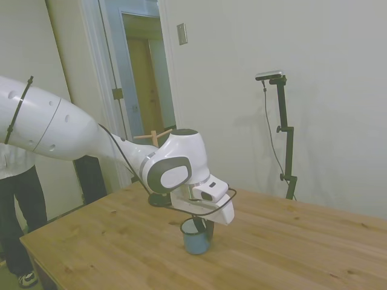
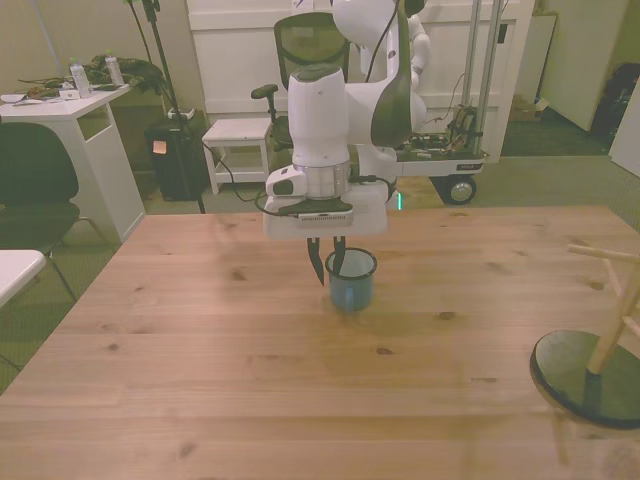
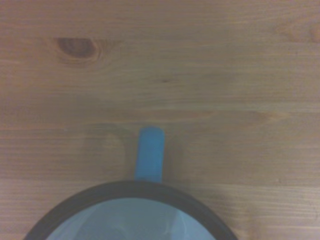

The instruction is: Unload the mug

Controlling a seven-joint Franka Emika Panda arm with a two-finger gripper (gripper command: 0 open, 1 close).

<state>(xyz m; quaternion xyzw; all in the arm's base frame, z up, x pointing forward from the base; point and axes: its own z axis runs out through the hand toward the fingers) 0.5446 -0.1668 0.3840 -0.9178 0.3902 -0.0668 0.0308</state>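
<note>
- Nearest the front camera, a wooden peg stand point(image 2: 600, 330) on a dark round base sits at the worktop's point(image 2: 200, 350) near corner on the front view's right, well apart from the mug.
- Upright near the middle of the worktop stands the light-blue mug point(image 2: 351, 279), dark-rimmed, pale inside; nothing shows in it but a claw finger.
- From the wrist view, its blue handle point(image 3: 150, 152) lies flat over bare wood.
- Pointing down, the claw point(image 2: 330, 262) has one finger inside the mug and one outside, narrowly parted about the rim wall; whether they pinch it I cannot tell.
- Beyond the worktop's end, a person point(image 1: 15, 199) stands in dark trousers.
</note>
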